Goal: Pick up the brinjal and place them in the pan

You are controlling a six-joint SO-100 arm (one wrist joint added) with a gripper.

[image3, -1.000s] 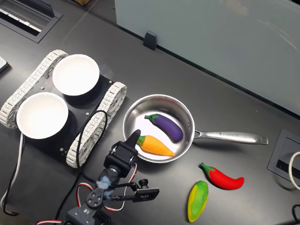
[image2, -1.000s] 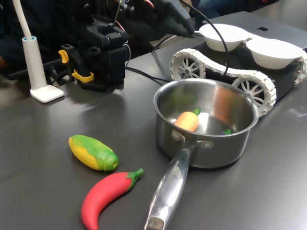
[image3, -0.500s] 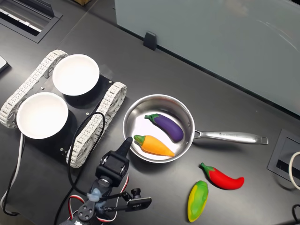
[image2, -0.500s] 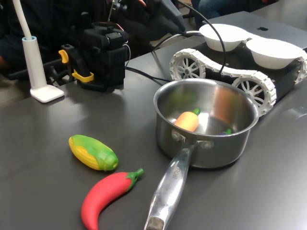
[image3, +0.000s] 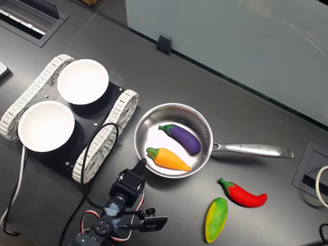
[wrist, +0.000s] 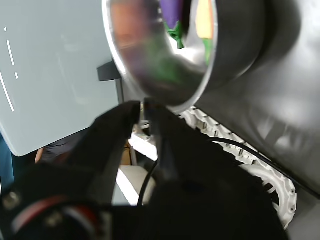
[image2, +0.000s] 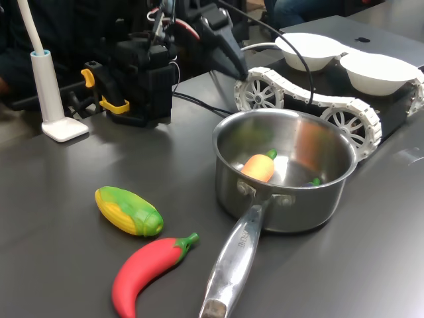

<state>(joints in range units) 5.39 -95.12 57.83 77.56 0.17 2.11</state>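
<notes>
The purple brinjal lies inside the steel pan, beside an orange toy carrot. In the first exterior view only the brinjal's green stem peeks over the pan's wall. My gripper hangs just outside the pan's rim, on the side away from the handle. It is shut and holds nothing. In the wrist view the black fingertips meet just under the pan, and a bit of the brinjal shows inside. The gripper points nearly level toward the pan.
A red chili and a yellow-green corn lie on the table near the pan's handle. Two white bowls sit on a tracked vehicle beside the arm. A black cable loops over it. A white stand rises at the first exterior view's left.
My gripper has drawn back from above the pan's rim toward the arm's base and dipped lower. The brinjal and the carrot stay still in the pan.
</notes>
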